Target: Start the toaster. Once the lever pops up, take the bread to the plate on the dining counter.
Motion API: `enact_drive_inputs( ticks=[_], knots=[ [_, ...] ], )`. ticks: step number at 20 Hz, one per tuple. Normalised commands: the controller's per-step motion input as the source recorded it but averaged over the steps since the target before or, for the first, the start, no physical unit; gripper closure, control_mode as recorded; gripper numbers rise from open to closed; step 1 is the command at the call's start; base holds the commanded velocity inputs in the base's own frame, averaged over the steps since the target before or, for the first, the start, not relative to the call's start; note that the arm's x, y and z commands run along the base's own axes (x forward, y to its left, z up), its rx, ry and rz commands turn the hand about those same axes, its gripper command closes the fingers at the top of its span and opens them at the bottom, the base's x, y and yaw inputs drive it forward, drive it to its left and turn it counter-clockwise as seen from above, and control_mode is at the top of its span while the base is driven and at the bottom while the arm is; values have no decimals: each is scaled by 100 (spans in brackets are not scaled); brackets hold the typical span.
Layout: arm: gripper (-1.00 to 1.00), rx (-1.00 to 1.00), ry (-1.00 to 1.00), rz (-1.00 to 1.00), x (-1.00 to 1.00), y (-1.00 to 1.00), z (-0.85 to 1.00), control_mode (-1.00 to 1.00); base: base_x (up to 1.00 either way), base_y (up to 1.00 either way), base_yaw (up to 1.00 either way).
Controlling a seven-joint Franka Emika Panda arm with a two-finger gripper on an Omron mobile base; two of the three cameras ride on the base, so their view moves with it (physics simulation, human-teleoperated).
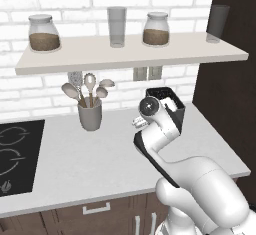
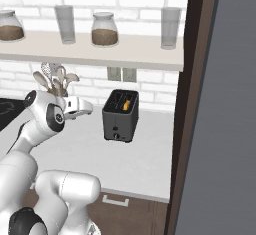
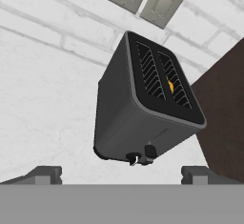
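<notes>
The toaster (image 2: 120, 115) stands at the centre of the right base view, on the white table (image 2: 125, 164) below the wall sockets (image 2: 121, 74), with a bit of orange bread (image 2: 127, 104) showing in one slot. The claw (image 3: 121, 173) hangs wide open and empty at the bottom of the hand view, just short of the toaster's front knob (image 3: 133, 159).
</notes>
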Motion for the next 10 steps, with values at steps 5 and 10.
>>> enact_drive_inputs(
  ticks=[5, 10],
  knots=[
    [-100, 0, 0, 0, 0, 0, 0, -100, 0, 0, 0],
    [-100, 0, 0, 0, 0, 0, 0, -100, 0, 0, 0]
  ],
)
